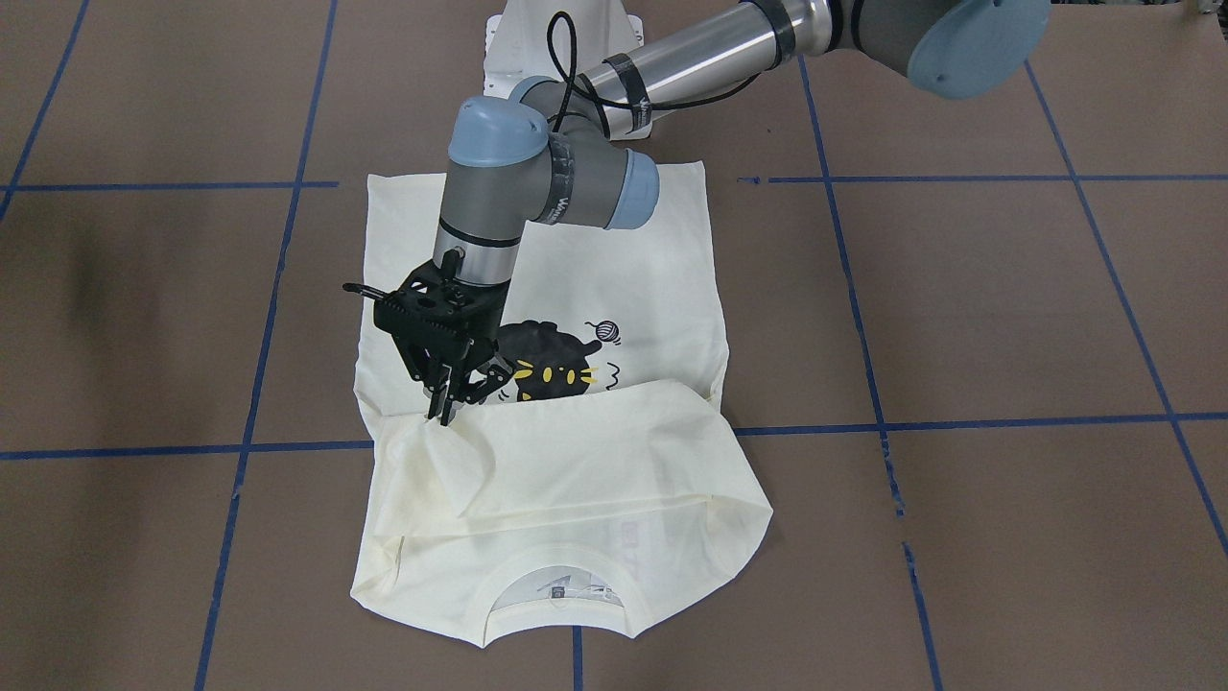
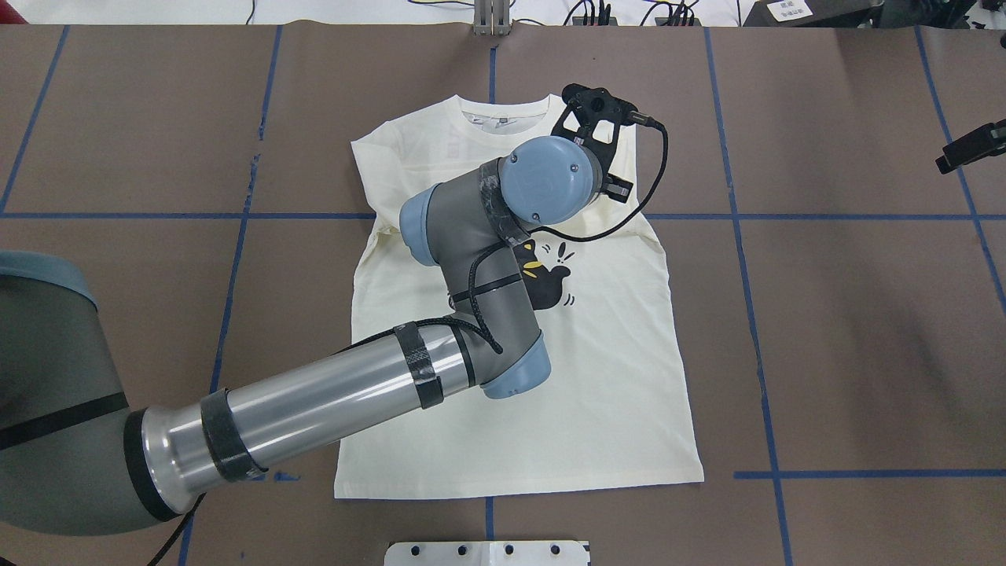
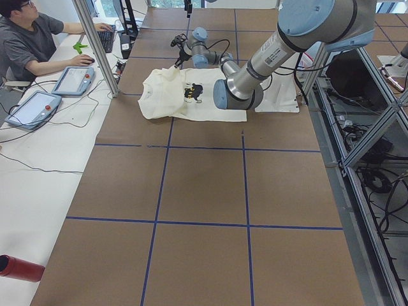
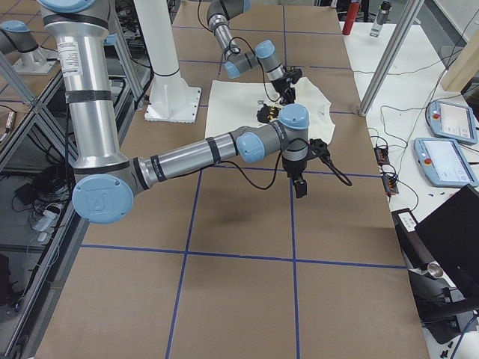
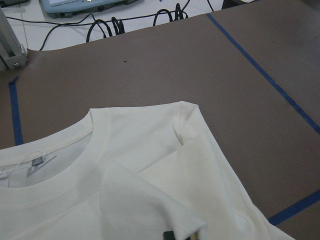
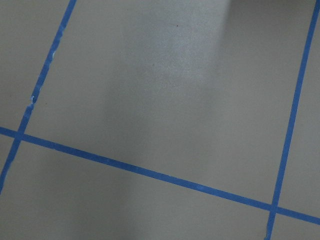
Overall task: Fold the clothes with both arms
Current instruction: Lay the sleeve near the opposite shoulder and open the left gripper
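The brown table (image 6: 165,90) fills the view. One blue tape line (image 6: 150,172) slants across the lower part. Two more tape lines cross it, one near the left edge (image 6: 47,65) and one near the right (image 6: 292,105).

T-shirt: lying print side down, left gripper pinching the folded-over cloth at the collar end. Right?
Not quite. The T-shirt lies print side up: the black cat shows on it in the exterior front-facing view. The rest holds: the left gripper is pinching the folded-over cloth at the collar end.

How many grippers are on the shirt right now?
1. The left gripper pinches the shirt at its folded-over edge; the right gripper hangs over the table beside it.
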Robot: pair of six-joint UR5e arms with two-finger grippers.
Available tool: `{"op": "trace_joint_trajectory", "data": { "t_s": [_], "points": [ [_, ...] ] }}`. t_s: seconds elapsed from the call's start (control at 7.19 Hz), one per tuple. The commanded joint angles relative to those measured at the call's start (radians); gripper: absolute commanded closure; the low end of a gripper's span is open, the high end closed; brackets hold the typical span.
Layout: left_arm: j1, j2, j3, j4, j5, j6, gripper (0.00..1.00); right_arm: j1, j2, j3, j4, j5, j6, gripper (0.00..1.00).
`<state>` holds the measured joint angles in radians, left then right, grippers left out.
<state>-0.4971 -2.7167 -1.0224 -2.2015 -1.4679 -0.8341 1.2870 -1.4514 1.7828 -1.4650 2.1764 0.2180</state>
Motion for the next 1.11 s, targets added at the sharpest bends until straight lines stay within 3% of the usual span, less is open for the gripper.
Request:
{"op": "trace_joint_trajectory", "data": {
  "t_s": [0.0, 0.28, 0.56, 0.83, 0.97],
  "points": [
    [0.008, 0.018, 0.004, -0.116, 0.000, -0.090, 0.00, -0.003, 0.008, -0.003, 0.002, 0.000, 0.003, 0.00],
    [0.000, 0.017, -0.025, -0.118, -0.014, -0.128, 0.00, -0.006, 0.005, -0.005, 0.068, 0.006, 0.003, 0.00],
    [-0.075, 0.064, -0.132, 0.030, -0.252, -0.103, 0.00, -0.032, 0.006, -0.007, 0.150, 0.011, 0.033, 0.00],
    [-0.096, 0.213, -0.421, 0.359, -0.249, -0.022, 0.00, -0.130, 0.005, 0.058, 0.155, 0.008, 0.255, 0.00],
    [-0.103, 0.362, -0.623, 0.418, -0.252, 0.004, 0.00, -0.200, -0.001, 0.126, 0.155, 0.002, 0.397, 0.00]
  ]
}}
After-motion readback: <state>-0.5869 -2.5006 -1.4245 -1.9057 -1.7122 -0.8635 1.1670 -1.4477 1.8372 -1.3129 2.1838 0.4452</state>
